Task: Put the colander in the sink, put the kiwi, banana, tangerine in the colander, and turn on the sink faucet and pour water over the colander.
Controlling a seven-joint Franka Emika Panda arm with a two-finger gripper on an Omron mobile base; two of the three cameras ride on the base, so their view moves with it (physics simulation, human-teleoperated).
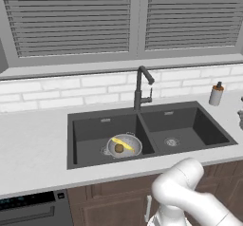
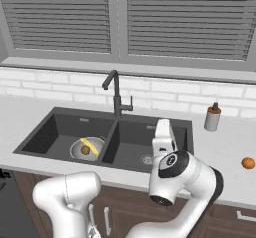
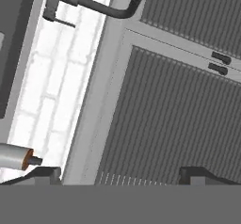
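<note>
In the left base view, the sink [image 1: 199, 125] sits at mid-frame, set into the pale desk [image 1: 33, 144]. The colander [image 1: 125, 145] rests in the left basin, near the divider. Inside it lie the banana [image 1: 121, 143], slanting across the bowl, and the kiwi [image 1: 119, 148], just below it. The faucet [image 1: 141, 88] stands behind the divider, its spout angled to the right. A soap bottle [image 1: 216, 94] stands at the right edge on the desk, near the tiled wall. The arm [image 1: 182, 192] rises at the lower right.

In the right base view, the sink [image 2: 65, 127] lies left of centre, with the colander [image 2: 88, 148] in the left basin holding the banana [image 2: 90, 146] and the kiwi [image 2: 85, 150]. The faucet [image 2: 116, 96] stands behind the divider. The tangerine [image 2: 248, 163] lies on the desk [image 2: 225, 147] at the right edge, well apart from the sink. The soap bottle [image 2: 212, 117] is above and left of it. The arm [image 2: 180, 177] bends up at lower centre, in front of the right basin.

In the hand view, which is rolled sideways, the faucet [image 3: 94, 3] crosses the upper left, and the soap bottle [image 3: 16, 157] shows at the lower left. The fingers [image 3: 121, 176] stand wide apart at the bottom edge, with nothing between them, facing the window blinds [image 3: 179, 115].
</note>
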